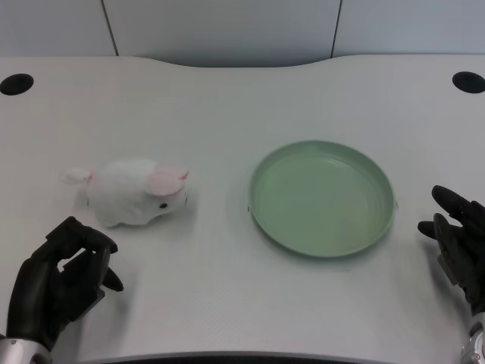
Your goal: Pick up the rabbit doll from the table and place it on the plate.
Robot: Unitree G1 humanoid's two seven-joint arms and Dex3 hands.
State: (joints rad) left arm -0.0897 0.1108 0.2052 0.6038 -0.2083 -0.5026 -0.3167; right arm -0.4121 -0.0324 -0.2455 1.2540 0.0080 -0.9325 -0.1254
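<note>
rabbit doll (135,192) lies on white table (212,106), left of green plate (322,199), well apart from it. plate holds nothing. left hand (61,282) at lower left edge, near doll but not touching, fingers curled inward around nothing. right hand (458,243) at right edge, beside plate.

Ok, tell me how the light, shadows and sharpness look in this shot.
Head view: soft, even light with no hard glare; the white rabbit doll nearly blends into the white table, with only a faint shadow under it; the green plate shows a mild sheen on its inner rim; the left hand is dark and low in detail; the whole picture is slightly soft.
</note>
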